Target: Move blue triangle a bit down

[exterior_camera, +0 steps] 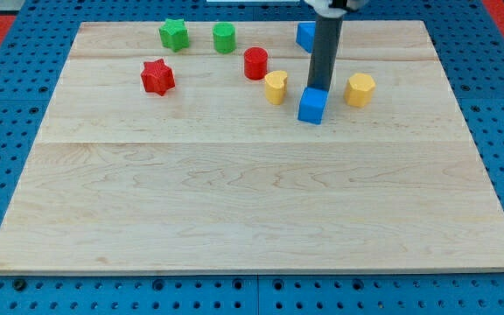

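Note:
Two blue blocks show. One (304,35) lies near the view's top, its right part hidden behind my rod; its shape cannot be made out fully. The other (312,106) looks like a cube and lies lower, between the yellow blocks. My tip (318,88) stands at the upper edge of this lower blue block, touching or almost touching it. The rod rises from there toward the view's top.
A green star (174,34) and a green cylinder (224,38) lie at the top left. A red cylinder (255,63), a red star (157,76), a yellow heart (276,87) and a yellow hexagon (360,89) lie on the wooden board (252,201).

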Motion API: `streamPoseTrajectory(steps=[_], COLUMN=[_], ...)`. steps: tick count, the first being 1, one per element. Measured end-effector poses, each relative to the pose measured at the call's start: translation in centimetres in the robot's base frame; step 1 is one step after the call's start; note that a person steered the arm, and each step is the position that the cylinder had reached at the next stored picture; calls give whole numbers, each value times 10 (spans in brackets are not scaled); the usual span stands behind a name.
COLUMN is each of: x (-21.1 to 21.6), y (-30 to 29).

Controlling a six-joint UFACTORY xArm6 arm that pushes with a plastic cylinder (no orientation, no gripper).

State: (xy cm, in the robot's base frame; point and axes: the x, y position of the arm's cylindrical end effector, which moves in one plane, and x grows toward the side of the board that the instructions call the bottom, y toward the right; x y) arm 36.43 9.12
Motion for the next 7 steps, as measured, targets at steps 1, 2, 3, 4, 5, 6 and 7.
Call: streamPoseTrajectory(steps=[1,2,3,4,5,6,7], x=[44,62,17,-39,-98,-156,-173], y=[0,-7,1,18,45,69,67])
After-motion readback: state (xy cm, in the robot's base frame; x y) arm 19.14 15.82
